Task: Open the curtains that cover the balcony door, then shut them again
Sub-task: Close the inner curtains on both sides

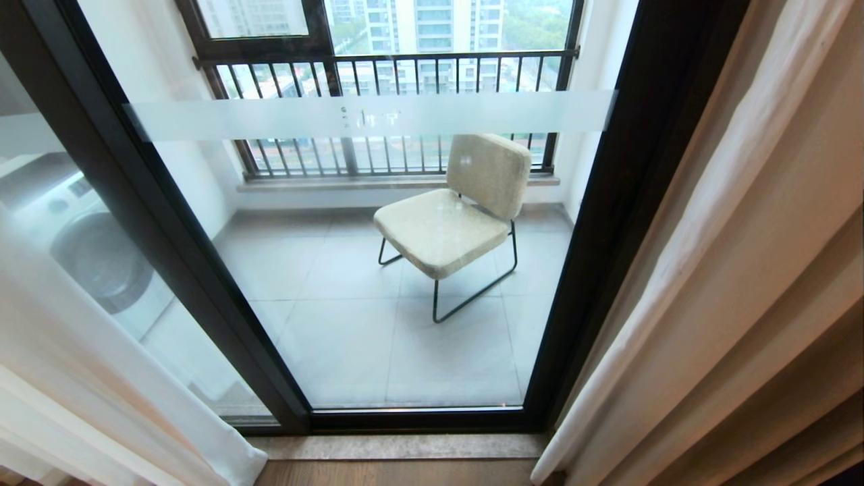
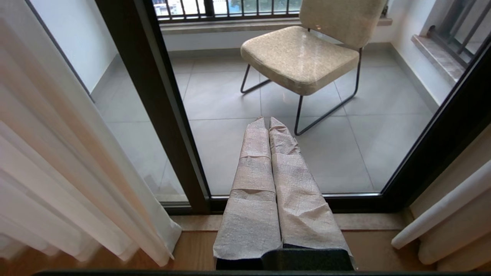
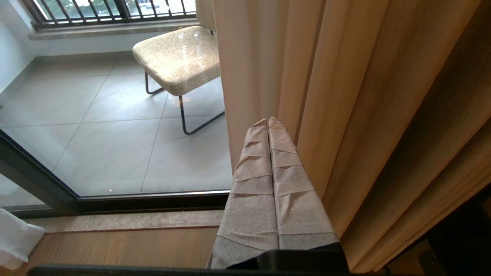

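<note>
In front of the dark-framed glass balcony door (image 1: 405, 270), beige-grey and white sheer curtains (image 1: 729, 283) hang parted; left hand (image 2: 267, 122) and right hand (image 3: 267, 122) are pressed together, empty.

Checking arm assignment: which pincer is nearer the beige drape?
Right. The right pincer sits shut right beside the beige drape; the left pincer, shut, faces the glass door.
</note>
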